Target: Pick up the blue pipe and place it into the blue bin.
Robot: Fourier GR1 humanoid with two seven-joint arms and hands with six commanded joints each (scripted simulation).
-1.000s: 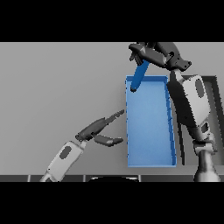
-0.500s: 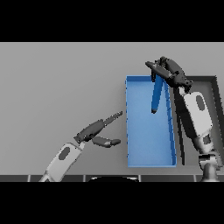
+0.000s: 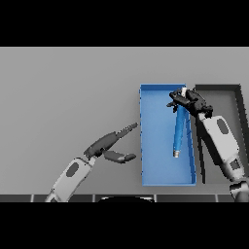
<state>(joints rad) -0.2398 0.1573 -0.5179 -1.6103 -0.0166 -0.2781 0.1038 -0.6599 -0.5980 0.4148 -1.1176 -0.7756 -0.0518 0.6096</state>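
The blue pipe hangs lengthwise over the right side of the blue bin, its pale lower end near the bin's middle right. My right hand is above the bin's far right corner, fingers curled round the pipe's upper end. My left hand stands open on the table just left of the bin, fingers straight and pointing toward the bin's left wall, thumb spread below them.
A black bin stands against the blue bin's right wall, partly covered by my right forearm. Bare grey table stretches left and behind both bins.
My right hand has lowered with the pipe toward me, from above the bin's far edge to inside its right side. The pipe has swung more lengthwise. The left hand has stayed put.
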